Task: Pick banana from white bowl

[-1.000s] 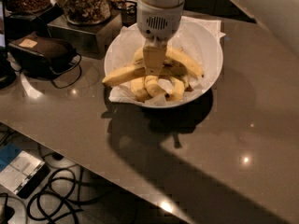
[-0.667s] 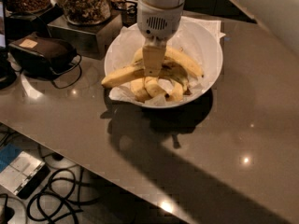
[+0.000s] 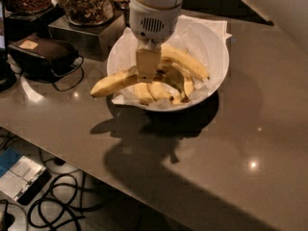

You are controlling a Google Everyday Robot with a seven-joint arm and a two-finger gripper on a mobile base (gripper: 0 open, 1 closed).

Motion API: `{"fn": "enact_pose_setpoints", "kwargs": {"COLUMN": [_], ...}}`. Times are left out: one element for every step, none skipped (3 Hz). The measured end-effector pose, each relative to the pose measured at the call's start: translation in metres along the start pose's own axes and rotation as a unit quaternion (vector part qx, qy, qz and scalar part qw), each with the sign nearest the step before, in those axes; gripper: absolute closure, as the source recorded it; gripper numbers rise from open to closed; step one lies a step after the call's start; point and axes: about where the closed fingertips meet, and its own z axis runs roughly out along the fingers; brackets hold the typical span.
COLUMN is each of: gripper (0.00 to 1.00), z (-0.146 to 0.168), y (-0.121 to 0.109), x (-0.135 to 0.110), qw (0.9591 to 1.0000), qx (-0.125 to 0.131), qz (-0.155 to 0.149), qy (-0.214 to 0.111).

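Note:
The white bowl point(image 3: 215, 47), lined with crinkled white paper, stands on the grey-brown counter. The long, curved pale-yellow banana point(image 3: 111, 84) lies across the bowl's left rim, its tapered tip sticking out past the rim to the left. My gripper point(image 3: 147, 71) comes straight down from above over the bowl's left half, and its tan fingers point(image 3: 147, 60) are closed on the banana's middle. A more arched long banana point(image 3: 188, 63) and short stubby bananas point(image 3: 155, 91) lie in the bowl behind and below the gripper.
A glass jar of granola point(image 3: 88, 3) on a dark stand point(image 3: 82, 33) sits just left of the bowl. A black pouch point(image 3: 42, 56) with a cable lies further left. The counter's front edge runs diagonally; cables point(image 3: 57, 208) lie on the floor below.
The banana's tip has shifted left, further out over the bowl's rim. The gripper stays over the bowl's left half.

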Motion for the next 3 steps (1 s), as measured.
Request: {"fn": "enact_pose_setpoints", "kwargs": {"gripper": [1.00,1.00,1.00], "z": [-0.017,-0.034,-0.049], "y": [0.026,0.048,0.064], "x": [-0.017,-0.031,-0.051], "qw": [0.9995,0.9979,0.9951], "qx": [0.006,0.014,0.018], "qz": [-0.030,-0.060,-0.093], "qy": [-0.010,-0.018,-0.029]}}
